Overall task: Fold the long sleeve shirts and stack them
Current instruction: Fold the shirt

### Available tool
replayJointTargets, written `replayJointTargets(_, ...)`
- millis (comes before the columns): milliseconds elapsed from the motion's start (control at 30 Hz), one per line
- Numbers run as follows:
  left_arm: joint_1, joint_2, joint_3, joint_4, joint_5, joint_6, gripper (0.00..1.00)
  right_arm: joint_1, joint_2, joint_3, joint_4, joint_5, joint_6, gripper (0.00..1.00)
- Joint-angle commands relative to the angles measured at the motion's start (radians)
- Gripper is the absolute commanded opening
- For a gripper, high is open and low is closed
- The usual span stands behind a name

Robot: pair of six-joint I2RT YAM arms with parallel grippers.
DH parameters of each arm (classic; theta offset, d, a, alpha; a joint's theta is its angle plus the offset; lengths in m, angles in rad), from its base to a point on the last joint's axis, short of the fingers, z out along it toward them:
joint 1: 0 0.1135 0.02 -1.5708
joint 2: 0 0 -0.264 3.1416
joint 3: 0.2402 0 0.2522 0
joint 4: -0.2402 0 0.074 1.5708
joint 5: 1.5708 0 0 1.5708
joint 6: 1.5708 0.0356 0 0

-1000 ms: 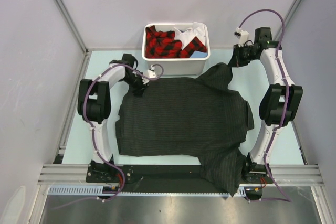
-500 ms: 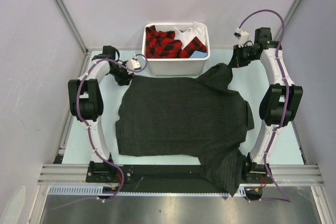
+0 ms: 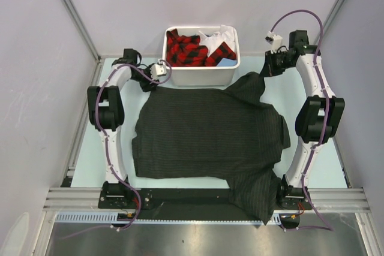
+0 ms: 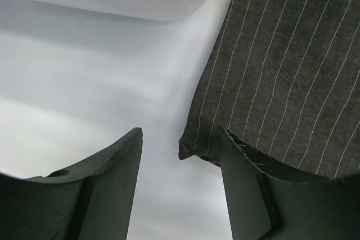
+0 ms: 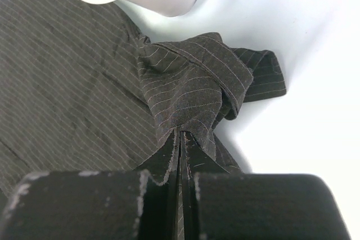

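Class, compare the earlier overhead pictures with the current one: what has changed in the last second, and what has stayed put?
The left gripper opened wider and moved to the pinstriped shirt's far-left corner, ending beside the white bin. The right gripper stayed shut on bunched fabric at the shirt's far-right corner. The shirt lies as before.

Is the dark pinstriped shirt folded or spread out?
Spread out: the shirt lies flat across the table, one sleeve trailing toward the near edge, far corner bunched at the right gripper.
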Motion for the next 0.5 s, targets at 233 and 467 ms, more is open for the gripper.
replayJointTargets(233,-0.006,0.086,0.127,-0.021,0.048,0.087,0.57,0.017,0.021,0.054,-0.020,0.032,-0.019,0.00)
replayJointTargets(467,-0.017,0.081,0.139,-0.116,0.039,0.169,0.32,0.019,0.018,0.063,-0.029,0.029,-0.019,0.00)
